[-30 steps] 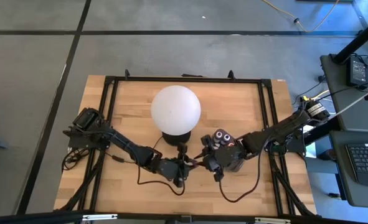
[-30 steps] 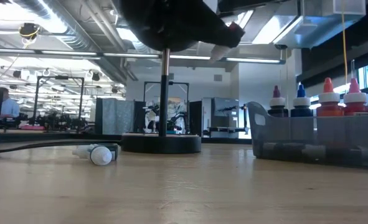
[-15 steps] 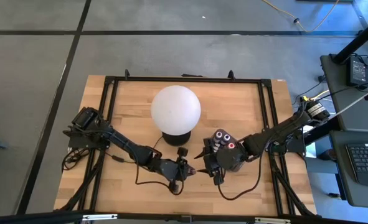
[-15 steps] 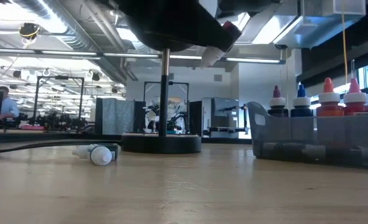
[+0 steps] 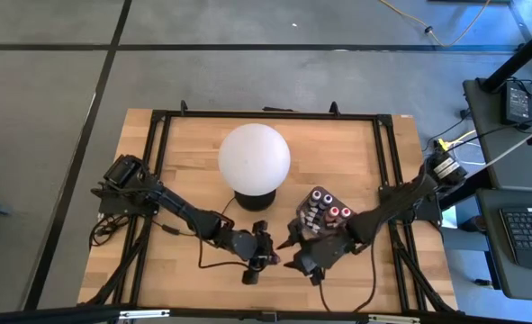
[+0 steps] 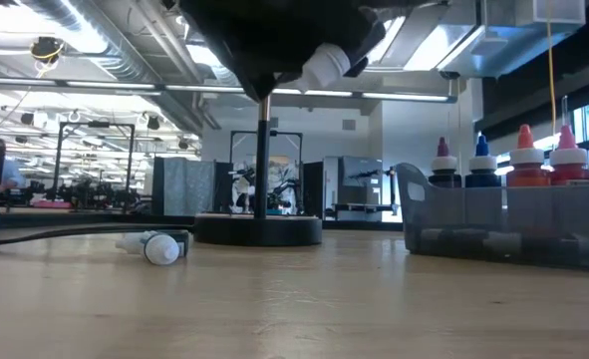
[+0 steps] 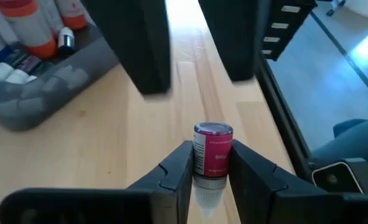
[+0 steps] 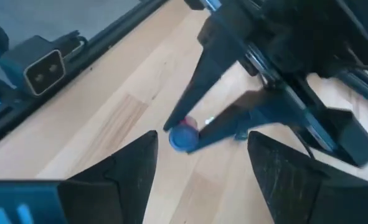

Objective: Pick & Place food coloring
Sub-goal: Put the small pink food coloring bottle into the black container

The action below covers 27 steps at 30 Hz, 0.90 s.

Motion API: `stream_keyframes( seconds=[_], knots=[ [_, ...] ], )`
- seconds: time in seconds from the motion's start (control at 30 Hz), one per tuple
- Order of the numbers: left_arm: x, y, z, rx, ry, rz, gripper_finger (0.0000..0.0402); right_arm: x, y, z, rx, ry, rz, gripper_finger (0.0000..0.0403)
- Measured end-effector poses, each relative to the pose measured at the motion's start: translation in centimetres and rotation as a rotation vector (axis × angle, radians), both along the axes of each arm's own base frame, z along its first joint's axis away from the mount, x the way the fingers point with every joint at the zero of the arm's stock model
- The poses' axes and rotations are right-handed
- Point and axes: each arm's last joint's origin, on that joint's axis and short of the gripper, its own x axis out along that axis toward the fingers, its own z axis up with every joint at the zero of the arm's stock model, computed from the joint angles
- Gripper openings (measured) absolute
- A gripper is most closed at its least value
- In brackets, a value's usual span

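Left gripper (image 7: 210, 171) jaws clamping red bottle (image 7: 212, 149), right gripper (image 8: 199, 165) jaws spread, facing it

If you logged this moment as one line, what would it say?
left gripper: shut on red bottle, lifted | right gripper: open, facing it | tray: holds bottles | one bottle lying on table

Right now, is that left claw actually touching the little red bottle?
Touching. The left wrist view shows the left gripper with its fingers pressed against both sides of the red bottle.
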Motion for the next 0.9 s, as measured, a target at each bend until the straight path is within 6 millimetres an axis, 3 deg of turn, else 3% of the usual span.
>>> stream_keyframes(
  seconds=[0.33,0.63,0.9],
  knots=[
    [0.0,0.0,0.0,-0.054,0.015,0.036,0.009,1.7,1.4,-0.3,0.013,0.011,0.079,0.0252],
    [0.0,-0.1,0.0,-0.078,0.022,0.0,0.0093,2.2,1.6,-1.7,-0.06,0.054,0.057,0.0251],
    [0.0,-0.2,0.1,-0.088,0.01,-0.004,0.009,2.2,1.5,-1.7,-0.074,0.052,0.043,0.0198]
  ],
)
